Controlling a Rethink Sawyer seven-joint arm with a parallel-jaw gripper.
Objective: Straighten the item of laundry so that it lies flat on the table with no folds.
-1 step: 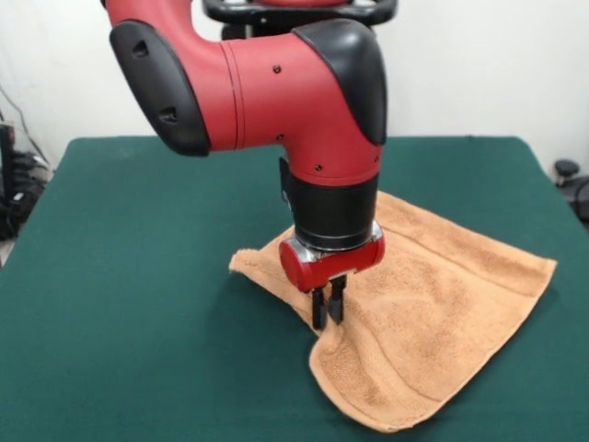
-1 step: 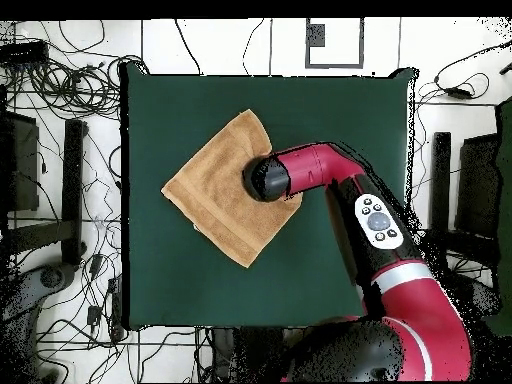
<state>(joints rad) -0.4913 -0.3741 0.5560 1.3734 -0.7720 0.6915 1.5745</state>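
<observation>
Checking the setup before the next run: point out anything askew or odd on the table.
The towel sits turned diagonally to the table edges, and its edge near the gripper looks folded over, so it is not flat. The gripper's fingers are close together right at that edge. Nothing looks spilled or damaged.

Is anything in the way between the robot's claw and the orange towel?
No, nothing visible is. The gripper hangs right at the towel, fingers close together at a raised fold near its edge. Around the towel there is only the green table.
</observation>
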